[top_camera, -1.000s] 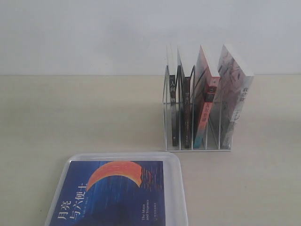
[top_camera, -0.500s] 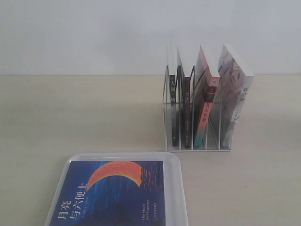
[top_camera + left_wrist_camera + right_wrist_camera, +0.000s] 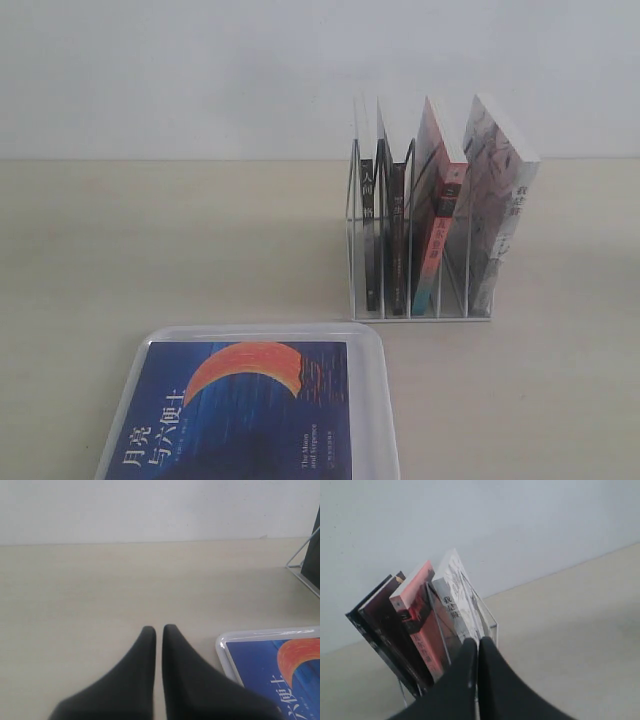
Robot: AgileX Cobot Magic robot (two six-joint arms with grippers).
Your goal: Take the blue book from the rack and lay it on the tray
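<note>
The blue book, dark blue with an orange-red crescent and a white Chinese title, lies flat in the white tray at the front of the exterior view. The white wire rack stands behind and to the right, holding several upright books. Neither arm shows in the exterior view. In the left wrist view my left gripper is shut with nothing in it, above bare table beside the tray's corner and the blue book. My right gripper is shut and empty, away from the rack.
In the rack stand two thin dark books, a red-and-teal-spined book and a pale grey-white book. A pale wall rises behind the light wooden table.
</note>
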